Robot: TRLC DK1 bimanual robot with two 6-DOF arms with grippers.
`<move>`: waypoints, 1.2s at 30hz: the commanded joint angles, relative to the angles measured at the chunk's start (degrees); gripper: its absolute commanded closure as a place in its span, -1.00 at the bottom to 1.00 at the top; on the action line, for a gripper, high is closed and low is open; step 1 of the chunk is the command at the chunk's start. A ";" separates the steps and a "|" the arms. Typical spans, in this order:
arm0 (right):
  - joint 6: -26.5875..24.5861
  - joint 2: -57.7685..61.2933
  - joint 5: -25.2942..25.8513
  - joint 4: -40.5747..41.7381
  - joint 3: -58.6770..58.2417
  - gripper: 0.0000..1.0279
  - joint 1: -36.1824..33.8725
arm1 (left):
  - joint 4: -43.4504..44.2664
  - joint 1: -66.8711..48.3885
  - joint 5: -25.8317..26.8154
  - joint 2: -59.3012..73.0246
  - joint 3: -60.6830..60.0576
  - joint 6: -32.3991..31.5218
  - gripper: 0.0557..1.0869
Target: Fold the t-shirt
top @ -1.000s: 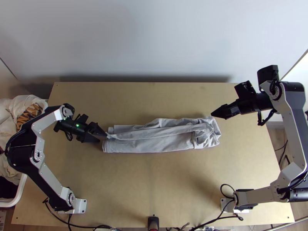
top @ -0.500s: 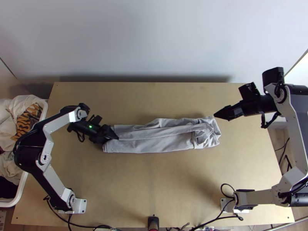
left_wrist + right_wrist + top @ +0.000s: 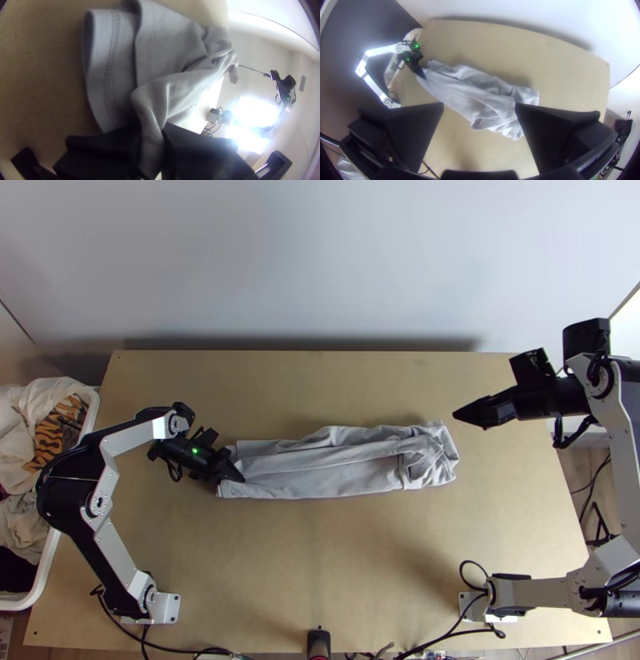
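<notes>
At the near edge of the bench (image 3: pixel 320 556), both arm bases stand. Farther in, the grey t-shirt (image 3: pixel 336 482) lies as a long folded strip, creased at its right end. Left gripper (image 3: pixel 237 474) — clamped on cloth at the left end. Right gripper (image 3: pixel 456 415) — fingers wide apart, near the far right corner. Behind, a pale wall (image 3: pixel 320 260).

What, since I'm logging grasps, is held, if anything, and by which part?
The t-shirt: the left tool pinches a bunched fold near a stitched edge, at the cloth's left end in the top view. The open right tool holds nothing.
</notes>
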 commanded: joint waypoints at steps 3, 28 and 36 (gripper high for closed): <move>0.10 -0.47 -0.24 0.05 2.34 -0.93 0.21 | -0.39 2.82 -3.41 0.16 -0.15 -0.03 0.93; -3.68 -1.26 -1.21 1.02 -5.13 -0.93 -2.51 | -27.37 1.23 -6.04 -5.20 14.27 10.51 0.94; -6.23 -3.54 -1.47 1.19 -9.35 -0.93 -6.12 | -27.02 -9.75 -6.66 -1.42 19.98 6.47 0.94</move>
